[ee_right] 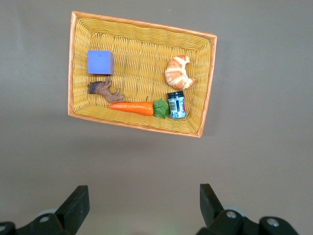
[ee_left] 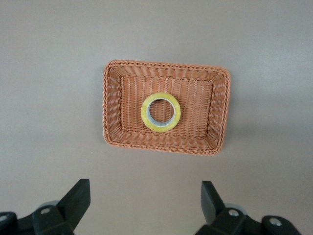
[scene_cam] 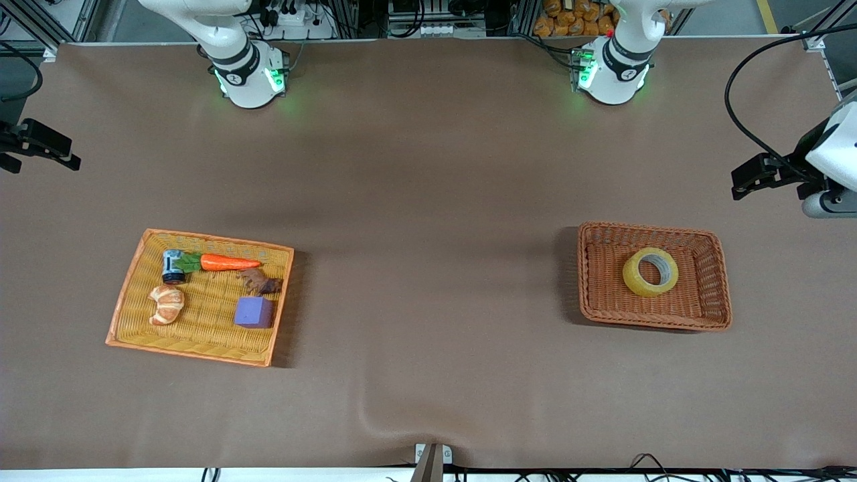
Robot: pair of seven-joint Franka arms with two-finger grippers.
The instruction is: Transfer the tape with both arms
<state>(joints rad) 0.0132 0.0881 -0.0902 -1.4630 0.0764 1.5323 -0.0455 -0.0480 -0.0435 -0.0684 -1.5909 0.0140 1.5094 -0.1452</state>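
While the tape [scene_cam: 650, 271] lies flat in the brown basket [scene_cam: 716, 281], the high wicker wall could block a sideways grasp. Left gripper [ee_left: 145, 201] and right gripper [ee_right: 144, 204] wait spread wide above the table.

A brown table covering [scene_cam: 428, 167] is filling nearly the whole frame, wrinkling into a low ridge at lower centre, while aluminium framing [scene_cam: 60, 20], a power strip [scene_cam: 294, 27] and black cables [scene_cam: 750, 100] are lining the top edge and upper right corner under even light.
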